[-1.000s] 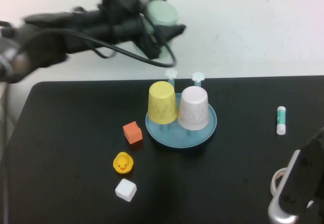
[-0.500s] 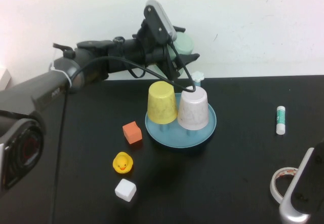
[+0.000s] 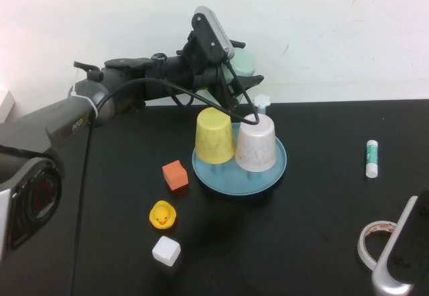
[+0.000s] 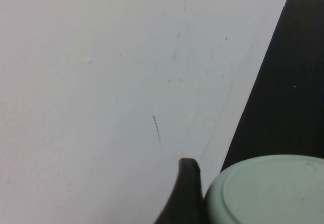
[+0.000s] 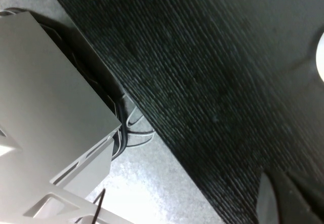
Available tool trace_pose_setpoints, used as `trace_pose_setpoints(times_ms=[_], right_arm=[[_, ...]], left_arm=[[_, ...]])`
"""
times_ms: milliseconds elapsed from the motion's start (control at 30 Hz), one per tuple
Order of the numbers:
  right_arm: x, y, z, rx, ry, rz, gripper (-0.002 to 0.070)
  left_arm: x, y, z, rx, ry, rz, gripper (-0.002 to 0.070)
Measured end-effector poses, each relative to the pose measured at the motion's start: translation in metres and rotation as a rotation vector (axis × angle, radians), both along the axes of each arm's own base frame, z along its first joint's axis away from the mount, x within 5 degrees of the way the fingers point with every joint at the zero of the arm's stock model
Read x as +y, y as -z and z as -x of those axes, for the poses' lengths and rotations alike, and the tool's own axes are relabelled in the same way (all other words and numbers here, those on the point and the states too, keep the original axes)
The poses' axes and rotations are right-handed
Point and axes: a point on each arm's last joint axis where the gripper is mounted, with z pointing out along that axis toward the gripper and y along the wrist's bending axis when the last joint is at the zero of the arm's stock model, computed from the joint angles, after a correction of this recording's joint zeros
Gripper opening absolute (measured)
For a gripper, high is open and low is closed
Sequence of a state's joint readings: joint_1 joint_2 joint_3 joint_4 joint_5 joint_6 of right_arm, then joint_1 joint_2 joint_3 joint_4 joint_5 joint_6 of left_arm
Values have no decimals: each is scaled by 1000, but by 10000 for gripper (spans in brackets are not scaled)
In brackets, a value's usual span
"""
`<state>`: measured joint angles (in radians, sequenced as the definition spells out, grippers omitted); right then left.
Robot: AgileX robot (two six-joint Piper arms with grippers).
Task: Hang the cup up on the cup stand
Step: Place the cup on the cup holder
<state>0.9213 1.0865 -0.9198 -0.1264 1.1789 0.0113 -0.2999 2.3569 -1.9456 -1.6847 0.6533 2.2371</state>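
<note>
- Left gripper [image 3: 242, 75] above the far side of the round light-blue plate-like cup stand [image 3: 269, 173], fingers clamped on the pale mint-green plastic tumbler cup [image 3: 245, 61], held off the table with its flat bottom showing.
- Cup's bottom [image 4: 268, 191] fills a corner of the left wrist view, one dark finger [image 4: 185, 193] against it.
- Stand carries an upturned yellow cup [image 3: 214, 135] and an upturned pinkish-white cup [image 3: 257, 142]; a white flower-capped peg [image 3: 261, 100] stands free behind them.
- Right gripper [image 3: 402, 259] high above the near right table edge; finger state cannot be told.
</note>
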Motion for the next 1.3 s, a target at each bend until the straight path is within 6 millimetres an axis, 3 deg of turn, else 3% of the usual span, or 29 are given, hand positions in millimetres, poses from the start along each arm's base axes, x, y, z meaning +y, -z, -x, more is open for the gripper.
trace_pose_setpoints(times_ms=[433,800,1067,1300], right_arm=[[0,0,0,8,20,0,0],[0,0,1,12,28,-4,0],[0,0,1,16,30,-6,0],[1,0,0,8,28,-16,0]], left_arm=[[1,0,0,-8,0,-5,554],[9,11,0,132,59,98,553],[26,-5,-5,124,113,154,553],[27,-17,-8,78,113,159,553]])
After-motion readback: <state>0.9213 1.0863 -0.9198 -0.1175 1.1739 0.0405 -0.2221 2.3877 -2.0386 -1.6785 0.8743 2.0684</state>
